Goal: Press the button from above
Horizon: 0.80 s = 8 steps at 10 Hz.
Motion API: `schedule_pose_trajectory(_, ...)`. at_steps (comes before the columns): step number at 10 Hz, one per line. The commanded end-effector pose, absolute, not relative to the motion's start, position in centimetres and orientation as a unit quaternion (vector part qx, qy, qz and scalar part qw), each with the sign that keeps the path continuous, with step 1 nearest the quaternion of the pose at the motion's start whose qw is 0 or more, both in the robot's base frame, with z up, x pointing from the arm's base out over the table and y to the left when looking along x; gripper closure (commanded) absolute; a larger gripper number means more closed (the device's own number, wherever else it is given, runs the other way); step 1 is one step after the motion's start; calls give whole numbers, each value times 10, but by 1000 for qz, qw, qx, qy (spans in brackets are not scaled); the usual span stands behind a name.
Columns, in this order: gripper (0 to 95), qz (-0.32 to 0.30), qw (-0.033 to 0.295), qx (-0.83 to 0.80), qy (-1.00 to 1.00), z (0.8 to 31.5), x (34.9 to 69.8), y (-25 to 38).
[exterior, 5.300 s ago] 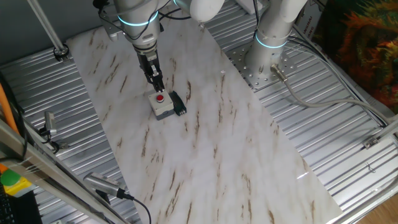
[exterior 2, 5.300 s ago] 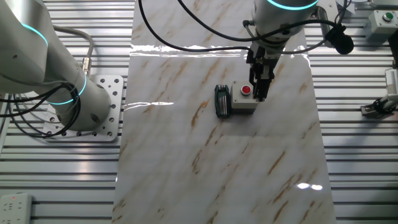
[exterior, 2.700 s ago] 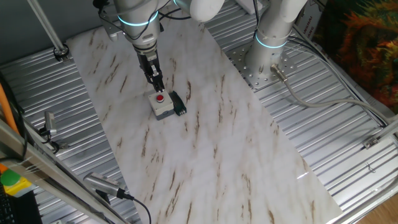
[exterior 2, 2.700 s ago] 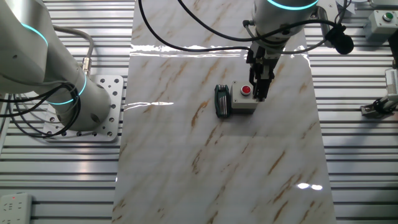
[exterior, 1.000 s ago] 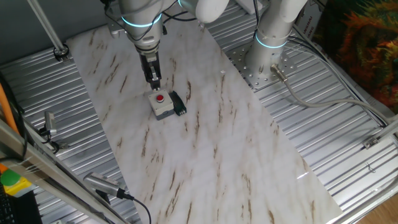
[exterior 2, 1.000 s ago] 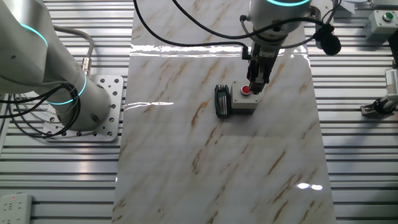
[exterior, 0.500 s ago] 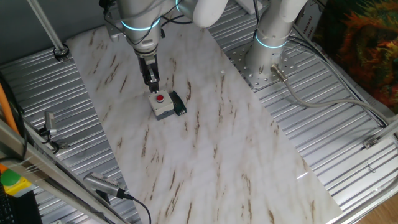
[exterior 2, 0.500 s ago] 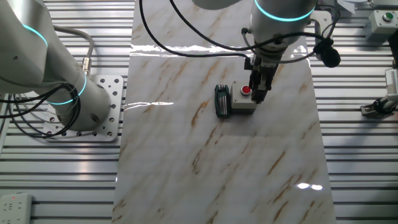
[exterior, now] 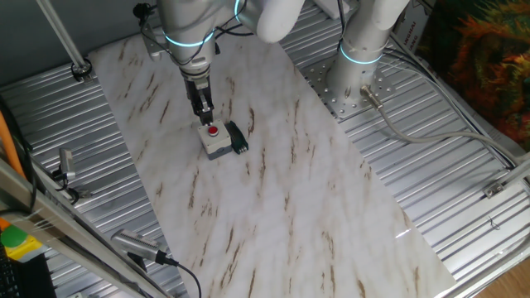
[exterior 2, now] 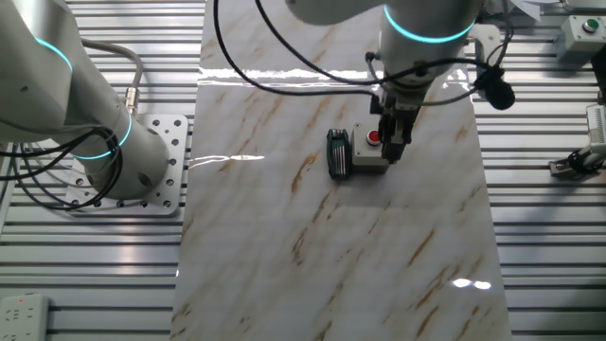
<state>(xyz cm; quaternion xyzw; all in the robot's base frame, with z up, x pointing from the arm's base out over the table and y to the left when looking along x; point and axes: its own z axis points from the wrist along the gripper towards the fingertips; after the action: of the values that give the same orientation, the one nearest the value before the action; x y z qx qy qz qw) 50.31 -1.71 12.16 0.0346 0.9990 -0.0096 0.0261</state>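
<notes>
Here, red button (exterior: 214, 131) in grey housing (exterior 2: 370, 157), jaws just above.

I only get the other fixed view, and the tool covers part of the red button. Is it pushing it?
Observer: In one fixed view the button's whole red cap shows, with the tool tip just beside it, not over it.
Operator: Anything colourful my view misses?
Observer: Yes, an orange patterned cloth at the picture's top right.
Operator: More?
Observer: A green and yellow thing at the picture's bottom left corner.
</notes>
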Motion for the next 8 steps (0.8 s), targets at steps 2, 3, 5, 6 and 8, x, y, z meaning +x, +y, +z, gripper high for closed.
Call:
schedule_pose_trajectory(2, 380, -12, 28, 28, 999, 114, 501, -20)
schedule_pose_trajectory(3, 380, -12, 27, 29, 999, 114, 501, -20)
schedule_pose_trajectory(5, 380, -11, 27, 25, 999, 114, 502, -20)
schedule_pose_trajectory(6, 380, -10, 27, 21, 999, 113, 502, -20)
schedule_pose_trajectory(8, 380, -10, 28, 13, 999, 111, 502, -20)
